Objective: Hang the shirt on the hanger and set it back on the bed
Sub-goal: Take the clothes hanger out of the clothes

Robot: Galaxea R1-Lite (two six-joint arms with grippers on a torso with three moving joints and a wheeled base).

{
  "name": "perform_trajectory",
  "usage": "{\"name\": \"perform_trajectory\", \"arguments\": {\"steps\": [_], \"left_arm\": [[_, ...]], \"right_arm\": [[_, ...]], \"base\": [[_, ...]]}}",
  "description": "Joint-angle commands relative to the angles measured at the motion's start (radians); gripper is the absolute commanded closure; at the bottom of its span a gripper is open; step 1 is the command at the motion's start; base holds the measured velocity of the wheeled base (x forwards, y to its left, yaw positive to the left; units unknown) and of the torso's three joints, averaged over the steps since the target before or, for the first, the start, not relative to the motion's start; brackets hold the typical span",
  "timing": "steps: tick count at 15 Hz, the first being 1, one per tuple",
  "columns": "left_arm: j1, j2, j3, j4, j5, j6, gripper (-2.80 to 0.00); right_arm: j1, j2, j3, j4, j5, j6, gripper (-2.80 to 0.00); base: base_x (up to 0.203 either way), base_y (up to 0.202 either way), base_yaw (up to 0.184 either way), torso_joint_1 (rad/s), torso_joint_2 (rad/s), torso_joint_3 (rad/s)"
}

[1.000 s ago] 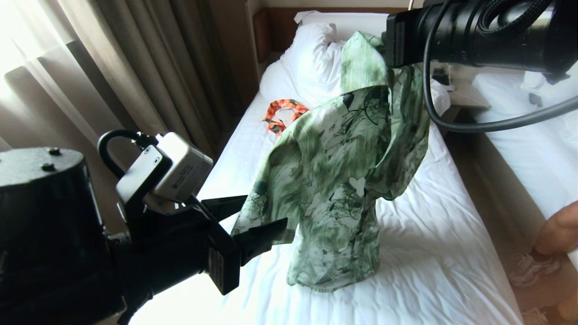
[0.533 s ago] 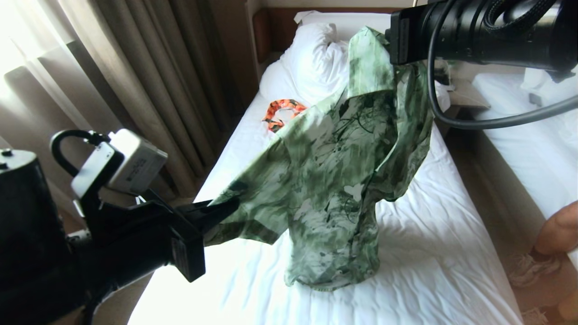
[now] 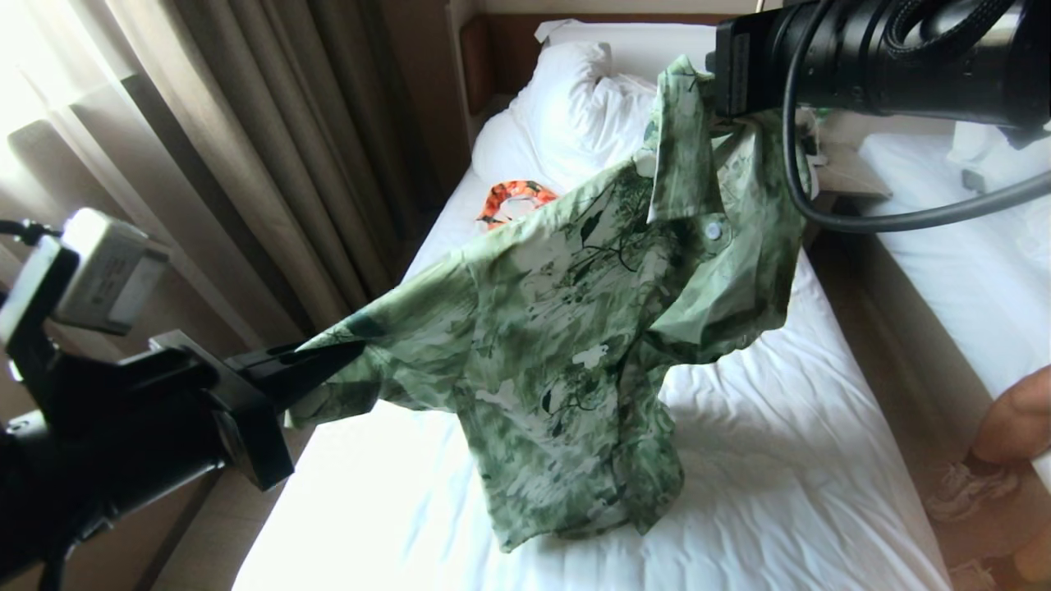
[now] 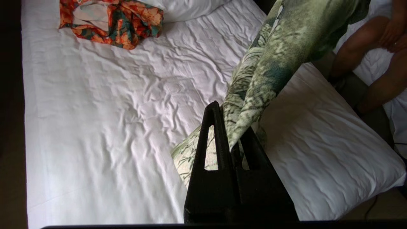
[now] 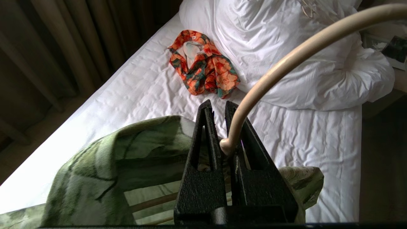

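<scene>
Presently the left hand (image 3: 349, 355) is clamped on the shirt (image 3: 558, 328) sleeve, drawing it out sideways above the bed (image 3: 780, 460). Up high, the right hand (image 5: 222, 144) pinches the hanger (image 5: 286, 60) neck inside the collar. Judging so, next the sleeve shoulder needs seating over the hanger's end.

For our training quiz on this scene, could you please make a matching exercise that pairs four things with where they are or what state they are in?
Things:
1. shirt
2. hanger
3. orange garment
4. left gripper

States:
A. lies crumpled on the bed by the pillows
B. shut on a sleeve edge
C. stretched in the air between both arms
D. hook gripped by the right gripper

Pairs: 1-C, 2-D, 3-A, 4-B
</scene>
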Motion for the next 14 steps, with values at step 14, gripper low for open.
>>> {"name": "perform_trajectory", "arguments": {"steps": [14], "left_arm": [[0.039,-0.102,0.033,0.040,-0.020,-0.027,0.00]], "right_arm": [[-0.035,-0.013,-0.006,-0.005,0.005,-0.031,0.00]], "base": [[0.000,0.000,0.000,0.000,0.00,0.000]]}}
